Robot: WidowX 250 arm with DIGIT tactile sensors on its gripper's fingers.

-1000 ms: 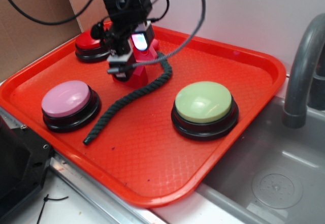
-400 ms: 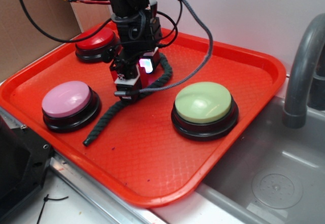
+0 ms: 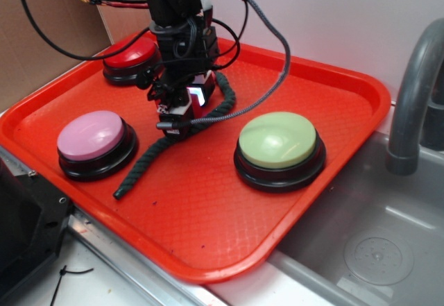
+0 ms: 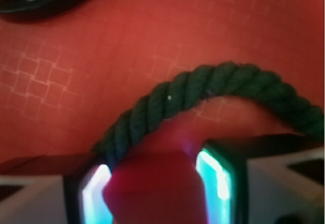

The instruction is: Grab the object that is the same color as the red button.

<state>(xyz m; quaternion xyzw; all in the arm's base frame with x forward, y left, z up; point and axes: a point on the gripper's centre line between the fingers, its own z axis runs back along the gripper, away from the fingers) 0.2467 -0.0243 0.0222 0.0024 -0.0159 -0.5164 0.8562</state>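
The object [image 4: 152, 193], a small dark-red block, sits between my gripper's [image 4: 155, 183] two glowing fingers and fills the gap from pad to pad. In the exterior view my gripper [image 3: 182, 122] is low on the red tray [image 3: 312, 77] and hides the block. The red button [image 3: 132, 57], a glossy dark-red dome on a black base, stands just behind and left of the gripper. A dark green rope [image 4: 203, 89] arcs right in front of the fingers and touches the block's far side.
The rope [image 3: 149, 157] runs from beside the gripper toward the tray's front left. A pink button [image 3: 90, 134] stands front left and a pale-green button [image 3: 277, 139] to the right. A faucet [image 3: 413, 91] and sink [image 3: 374, 250] lie right of the tray.
The gripper has come down from above the block onto the tray and shifted slightly toward the front. The block that showed below it a second ago is now hidden between the fingers.
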